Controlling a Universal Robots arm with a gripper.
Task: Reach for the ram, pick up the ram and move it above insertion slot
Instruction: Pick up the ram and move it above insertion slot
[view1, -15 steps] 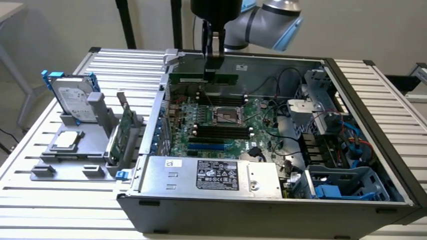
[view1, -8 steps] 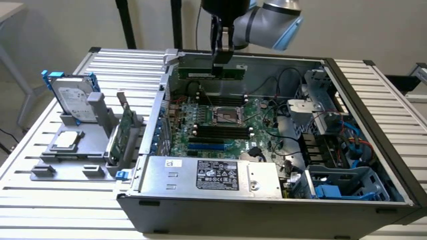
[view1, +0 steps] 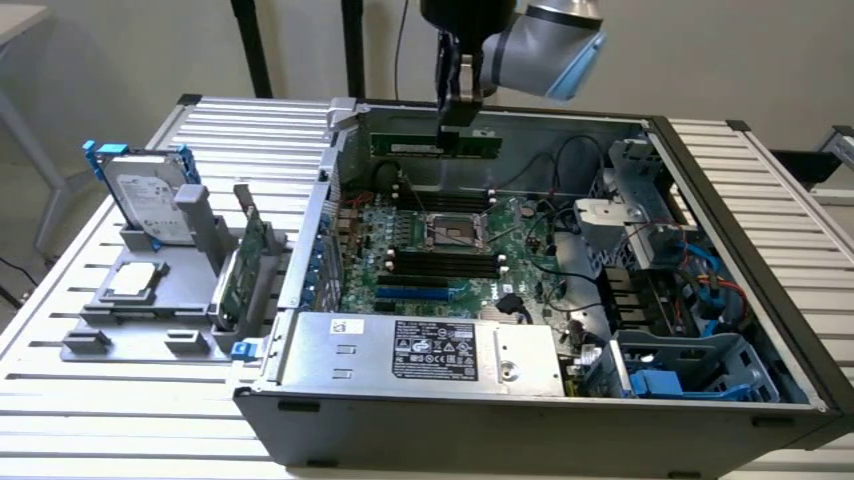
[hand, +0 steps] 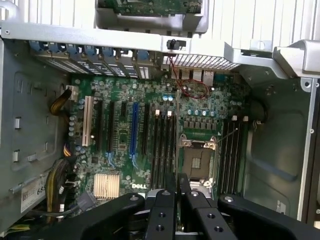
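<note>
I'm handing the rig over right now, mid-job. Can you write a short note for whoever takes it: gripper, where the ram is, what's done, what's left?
Gripper: shut on the ram, held lengthwise and level, up over the open computer case.
Ram: lifted clear, hanging above the far part of the motherboard, near the case's back wall.
Done: reach and pickup.
Left: in the wrist view the black memory slots lie below the fingers beside the CPU socket; whether the ram is lined up over its slot cannot be told.

A silver-grey arm joint with a light blue cap (view1: 554, 38) carries a black pincer (hand: 176, 192), whose 2 matte fingers (hand: 161, 210) show round screw holes.
</note>
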